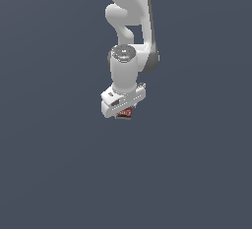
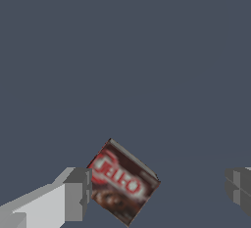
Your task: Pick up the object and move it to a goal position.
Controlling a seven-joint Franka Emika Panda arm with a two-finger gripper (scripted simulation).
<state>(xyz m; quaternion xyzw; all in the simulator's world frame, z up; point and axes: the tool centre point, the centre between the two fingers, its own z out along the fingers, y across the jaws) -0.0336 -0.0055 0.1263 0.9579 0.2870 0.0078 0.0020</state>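
Arm: the white arm [image 1: 129, 31] comes down from the top centre of the exterior view, wrist pointing down.
Gripper: the gripper [image 2: 157, 193] is spread wide; one grey finger [image 2: 76, 193] sits just beside the box's edge, whether touching I cannot tell; the other finger [image 2: 239, 188] stands well apart at the frame's right edge.
Object: the object [image 2: 122, 183], a small red and dark brown box with whitish lettering, lies tilted between the fingers, nearer the left-hand one; in the exterior view it peeks out just under the gripper, near frame centre.
Worktop: plain dark grey-blue worktop [image 1: 59, 174] spreads open on every side of the box; no edge in frame.
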